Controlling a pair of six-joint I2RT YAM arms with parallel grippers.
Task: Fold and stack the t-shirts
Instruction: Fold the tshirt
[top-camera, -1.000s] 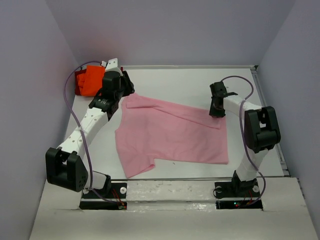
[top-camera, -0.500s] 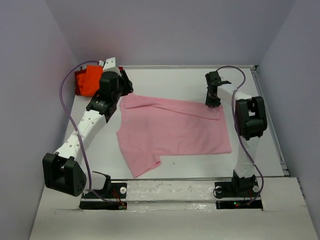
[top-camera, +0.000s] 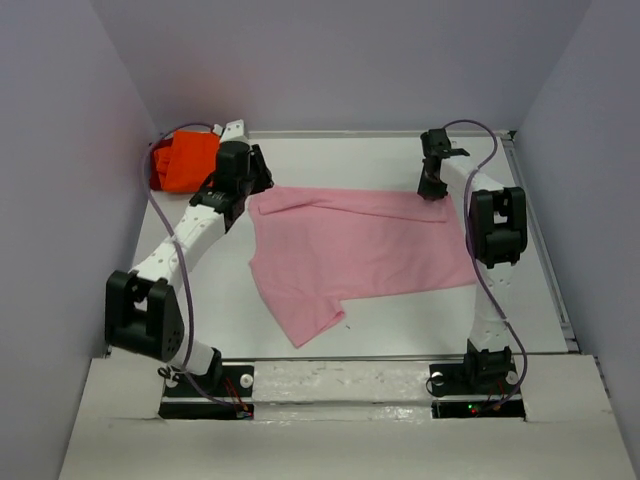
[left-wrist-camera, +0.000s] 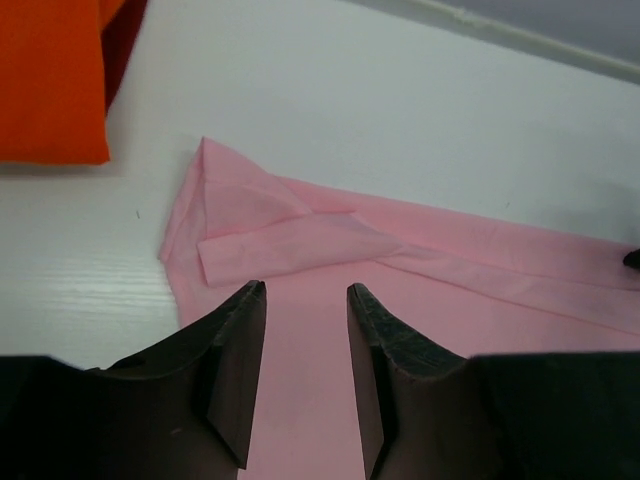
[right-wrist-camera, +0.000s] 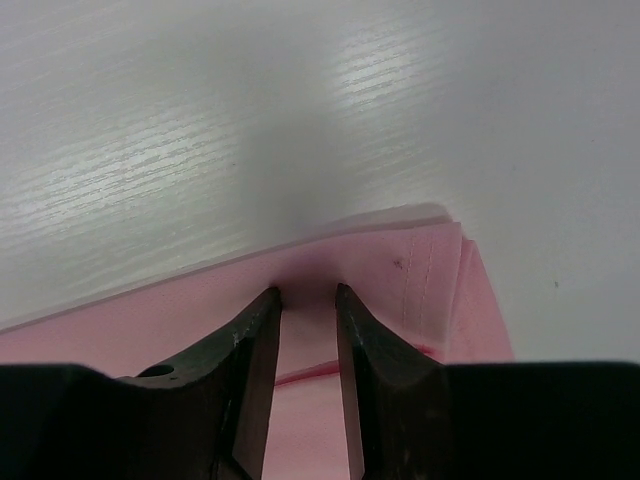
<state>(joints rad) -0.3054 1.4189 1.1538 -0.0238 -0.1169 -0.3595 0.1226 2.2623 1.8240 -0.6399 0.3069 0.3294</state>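
A light pink t-shirt (top-camera: 360, 250) lies spread across the middle of the white table (top-camera: 340, 160), one sleeve pointing to the near edge. My left gripper (top-camera: 256, 188) stands at its far left corner. Its jaws are apart over flat pink cloth (left-wrist-camera: 450, 300), with a folded flap just ahead of the gripper (left-wrist-camera: 305, 290). My right gripper (top-camera: 432, 190) rests at the far right corner; the jaws are apart, tips on the pink hem (right-wrist-camera: 150, 320), gripper (right-wrist-camera: 307, 292). Folded orange t-shirts (top-camera: 185, 162) sit in the far left corner, also in the left wrist view (left-wrist-camera: 50, 80).
Grey walls close in the table on the left, back and right. A raised rail (top-camera: 548, 240) runs along the right side. Both arm bases (top-camera: 205, 385) stand at the near edge, with purple cables looping above the arms.
My right gripper has moved toward the back wall. The pink shirt slid back with it, and its far edge now lies straighter across the table.
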